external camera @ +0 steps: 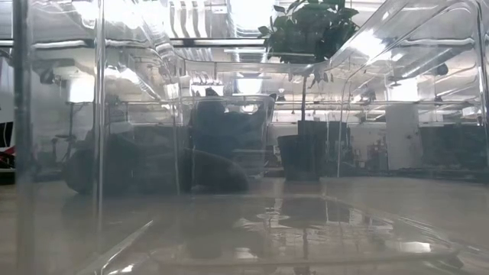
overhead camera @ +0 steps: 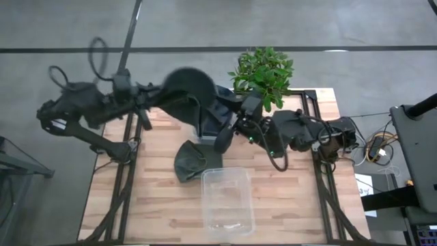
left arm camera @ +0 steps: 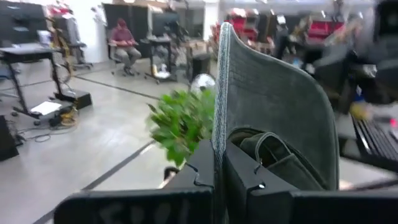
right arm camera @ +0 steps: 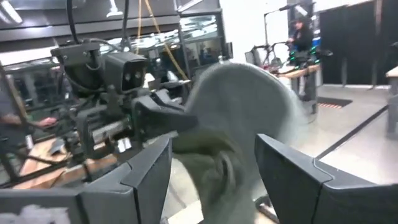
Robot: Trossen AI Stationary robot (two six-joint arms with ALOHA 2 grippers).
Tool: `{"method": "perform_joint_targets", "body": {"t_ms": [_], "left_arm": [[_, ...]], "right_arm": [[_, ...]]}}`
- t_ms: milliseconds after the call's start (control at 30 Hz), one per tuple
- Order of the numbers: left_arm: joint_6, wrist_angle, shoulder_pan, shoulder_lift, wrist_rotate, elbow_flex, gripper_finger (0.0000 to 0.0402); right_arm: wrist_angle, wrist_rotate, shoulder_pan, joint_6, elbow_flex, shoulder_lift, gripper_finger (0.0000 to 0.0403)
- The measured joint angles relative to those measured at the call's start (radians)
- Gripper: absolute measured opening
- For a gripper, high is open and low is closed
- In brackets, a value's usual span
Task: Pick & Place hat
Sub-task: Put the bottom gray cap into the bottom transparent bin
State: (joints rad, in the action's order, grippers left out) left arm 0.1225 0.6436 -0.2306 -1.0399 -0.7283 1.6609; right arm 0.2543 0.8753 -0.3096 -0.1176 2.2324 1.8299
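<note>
A grey-green hat [overhead camera: 188, 83] hangs in the air over the table's far middle, with my left gripper [overhead camera: 158, 96] shut on it from the left. In the left wrist view the hat [left arm camera: 273, 99] stands edge-on above the fingers. My right gripper [overhead camera: 222, 140] is open just right of and below the hat; in its wrist view the hat [right arm camera: 242, 106] lies between and beyond its spread fingers [right arm camera: 211, 162]. A second dark hat [overhead camera: 194, 160] lies flat on the table near the middle and is also seen in the low view [external camera: 145, 164]. My left gripper pinches the hat's brim at its edge [left arm camera: 217, 134] between the two fingers, coming level from the table's left. The hat is lifted clear, its brim standing upright and its crown bulging to one side. My right gripper: I cannot tell whether its open fingers touch the hat.
A clear plastic bin [overhead camera: 205, 198] sits at the table's near middle, right beside the lying hat. A potted plant [overhead camera: 263, 72] stands at the far edge, right of the held hat. Bare wood shows at the near left and near right of the table.
</note>
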Motion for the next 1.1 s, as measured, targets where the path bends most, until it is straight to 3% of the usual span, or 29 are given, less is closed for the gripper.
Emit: {"method": "perform_joint_targets", "body": {"t_ms": [233, 500, 667, 933, 1100], "left_arm": [[-0.017, -0.004, 0.0, 0.057, -0.036, 0.008, 0.0007], [-0.018, -0.004, 0.0, 0.055, -0.033, 0.008, 0.0007], [-0.018, -0.004, 0.0, 0.04, -0.029, 0.007, 0.0007], [-0.021, -0.001, 0.0, 0.035, -0.015, 0.007, 0.0007], [-0.02, -0.002, 0.0, 0.035, 0.004, 0.007, 0.0007]], "right_arm": [[-0.06, 0.109, -0.023, 0.109, 0.021, -0.002, 0.0224], [-0.051, 0.115, 0.02, 0.015, 0.021, -0.001, 0.0224], [-0.049, 0.032, 0.057, -0.057, 0.019, 0.0, 0.0224], [0.064, 0.009, 0.094, -0.24, 0.01, 0.001, 0.0218], [0.064, -0.037, 0.099, -0.241, 0.01, 0.001, 0.0164]]}}
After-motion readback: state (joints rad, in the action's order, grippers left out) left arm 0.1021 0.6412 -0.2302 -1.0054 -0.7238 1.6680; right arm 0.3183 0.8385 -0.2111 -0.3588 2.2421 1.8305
